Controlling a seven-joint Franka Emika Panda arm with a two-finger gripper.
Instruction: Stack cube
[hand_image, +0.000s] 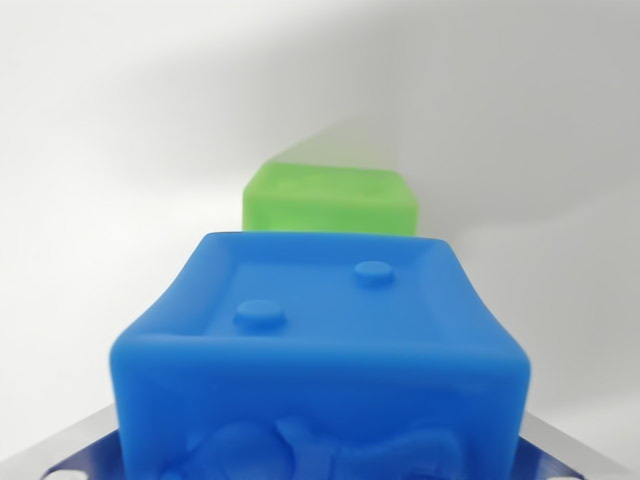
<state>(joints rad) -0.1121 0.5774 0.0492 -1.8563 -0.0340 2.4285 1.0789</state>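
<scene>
Big blue soft plastic cube right up close, filling the bottom of the wrist view. Smaller green plastic cube just behind. Gripper: clamped on the blue cube. Best to line up squarely, then lower gently.

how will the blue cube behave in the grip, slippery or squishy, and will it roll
The blue cube looks moulded with a smooth, slightly glossy skin, so it may be a little slippery. Its rounded edges and soft sheen hint at rubbery give rather than brittleness. Flat faces make rolling unlikely; the raised studs on the top could make anything stacked there sit unevenly.
</scene>
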